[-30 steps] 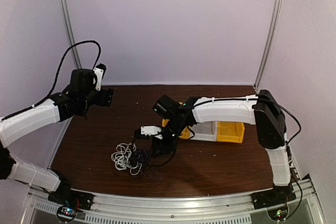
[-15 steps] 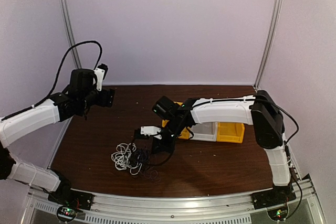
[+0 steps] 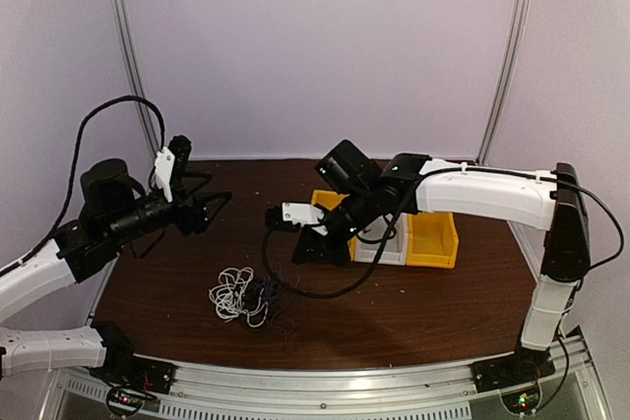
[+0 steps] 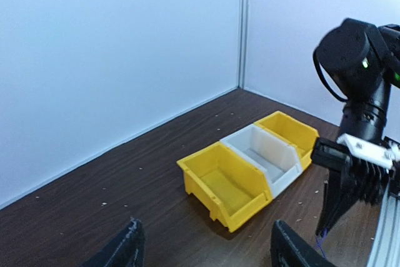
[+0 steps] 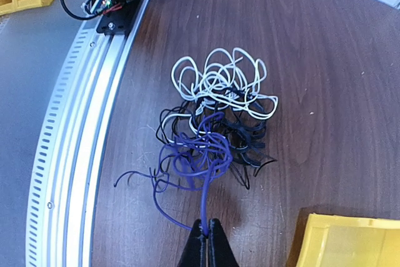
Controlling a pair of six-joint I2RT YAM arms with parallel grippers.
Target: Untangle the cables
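A tangle of cables [image 3: 244,294] lies on the brown table near the front. In the right wrist view it shows white loops [image 5: 219,82], black cable [image 5: 247,139] and purple cable [image 5: 200,154] knotted together. My right gripper [image 5: 206,237] is shut on one strand of the purple cable, which runs taut from the knot up into the fingertips. From above, the right gripper [image 3: 303,246] hangs over the table just right of the tangle. Over the table's left side, my left gripper [image 3: 212,206] is raised and open, and its fingers [image 4: 128,248] hold nothing.
Three bins stand in a row at mid-table: a yellow bin [image 4: 228,186], a white bin [image 4: 265,154] and a second yellow bin [image 4: 290,132]. The aluminium front rail [image 5: 69,136] runs close beside the tangle. Enclosure walls close off the back and both sides.
My right gripper has shut on the purple strand, risen and drawn back toward the bins, pulling the strand taut. The left arm has swung up and nearer, its gripper pointing right.
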